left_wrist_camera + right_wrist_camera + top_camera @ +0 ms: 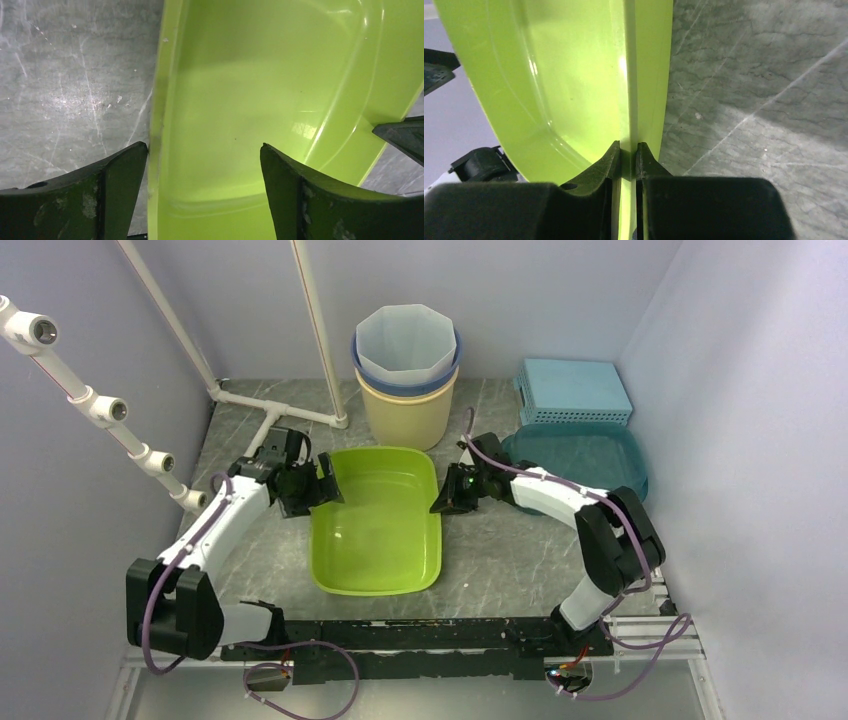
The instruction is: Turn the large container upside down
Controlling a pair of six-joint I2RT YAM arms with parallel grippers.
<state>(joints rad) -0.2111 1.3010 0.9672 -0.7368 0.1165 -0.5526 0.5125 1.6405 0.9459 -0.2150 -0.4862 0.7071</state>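
The grey marbled bench (500, 560) carries a lime-green tub (378, 530) at its middle, standing open side up. At the far edge is a stack of buckets (407, 375). Toward the far right corner lie a teal tray (580, 455) and, behind it, a blue basket (573, 390). The left gripper (318, 483) straddles the tub's left rim near the far end, its fingers spread, one outside the wall and one inside. The right gripper (442, 502) has its fingers pinching the tub's right rim.
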